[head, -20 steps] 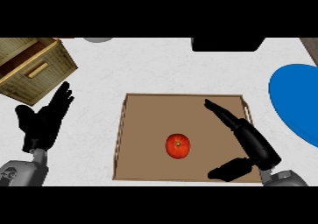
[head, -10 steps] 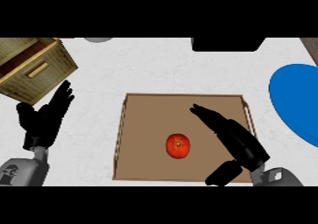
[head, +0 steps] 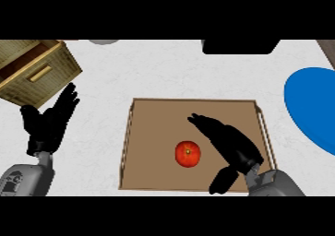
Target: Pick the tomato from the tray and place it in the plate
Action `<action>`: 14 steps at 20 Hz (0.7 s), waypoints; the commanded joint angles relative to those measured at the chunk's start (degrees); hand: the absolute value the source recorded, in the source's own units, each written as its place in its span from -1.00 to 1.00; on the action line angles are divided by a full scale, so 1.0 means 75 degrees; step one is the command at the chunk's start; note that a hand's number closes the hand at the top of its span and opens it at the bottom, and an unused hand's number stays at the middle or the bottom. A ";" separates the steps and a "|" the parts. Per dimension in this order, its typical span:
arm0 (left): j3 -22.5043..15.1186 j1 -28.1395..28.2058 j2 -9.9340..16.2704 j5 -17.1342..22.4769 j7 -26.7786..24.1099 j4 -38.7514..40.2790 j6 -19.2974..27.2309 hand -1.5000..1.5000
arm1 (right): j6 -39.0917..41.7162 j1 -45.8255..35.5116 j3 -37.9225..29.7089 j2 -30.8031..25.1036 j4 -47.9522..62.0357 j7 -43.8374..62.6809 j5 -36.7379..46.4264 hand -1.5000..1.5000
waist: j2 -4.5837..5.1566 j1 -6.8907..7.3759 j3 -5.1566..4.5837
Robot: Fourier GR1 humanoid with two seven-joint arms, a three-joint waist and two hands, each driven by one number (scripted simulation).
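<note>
With your right hand (head: pixel 228 140) open and empty beside the tomato (head: pixel 188 154) in the tray (head: pixel 152 177), a misaligned closure could roll it away.

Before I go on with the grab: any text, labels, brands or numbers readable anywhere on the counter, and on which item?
None: no words, numbers, brands or signs show.
Tomato: plain red, no sticker.
Tray: bare brown.
Plate: plain blue.
Wooden box at upper left: no marking.
Right hand and left hand: plain black.
</note>
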 commanded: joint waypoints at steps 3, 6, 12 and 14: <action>0.0391 -0.0011 -0.0042 -0.0158 -0.0224 0.0207 -0.0213 0.00 | 0.0527 -0.0620 -0.0340 0.0586 0.0985 0.0101 0.0323 -1.00 | 0.0005 0.0009 0.0001; 0.0551 -0.0069 -0.0028 -0.0264 -0.0079 0.0199 -0.0416 0.00 | 0.0286 -0.0392 -0.0066 0.1007 0.0992 0.0087 0.0917 -1.00 | 0.0002 -0.0005 0.0001; 0.0482 -0.0200 -0.0518 -0.0597 -0.0241 0.0437 -0.0410 0.00 | 0.0335 -0.0565 -0.0358 0.1161 0.1672 -0.0350 0.1529 -1.00 | 0.0003 -0.0016 0.0001; 0.0428 -0.0250 -0.0611 -0.0530 0.0189 0.0059 -0.0293 0.00 | 0.0015 -0.1221 -0.0403 0.1718 0.2647 -0.0200 0.1761 -1.00 | 0.0007 0.0020 0.0002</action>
